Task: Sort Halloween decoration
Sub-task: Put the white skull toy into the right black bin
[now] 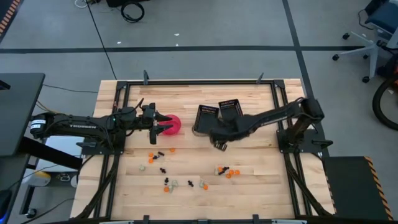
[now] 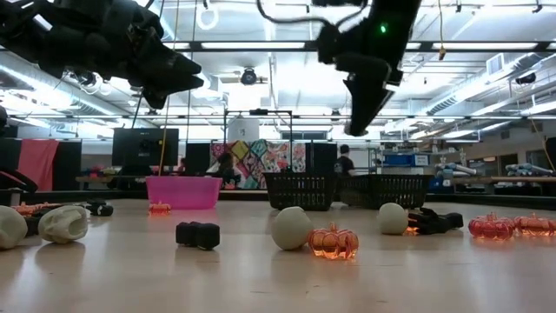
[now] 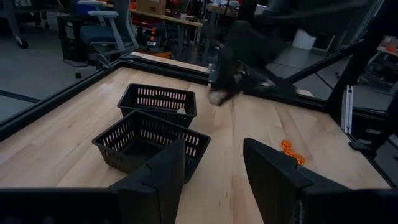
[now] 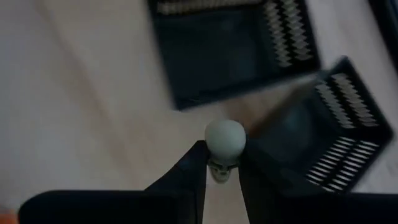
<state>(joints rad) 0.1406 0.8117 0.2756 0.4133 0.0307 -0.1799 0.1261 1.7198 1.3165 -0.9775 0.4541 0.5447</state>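
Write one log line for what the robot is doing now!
right end effector: shut on skull | above table by baskets | left end effector: open, over bowl

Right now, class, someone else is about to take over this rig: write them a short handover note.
Right gripper: shut on a pale skull trinket, raised above the table beside the two black baskets.
Left gripper: fingers open, empty, over the pink bowl.
Done: one pale piece seems to lie in the farther basket.
Left: drop the skull, then sort the orange, black and pale trinkets scattered across the front of the table.
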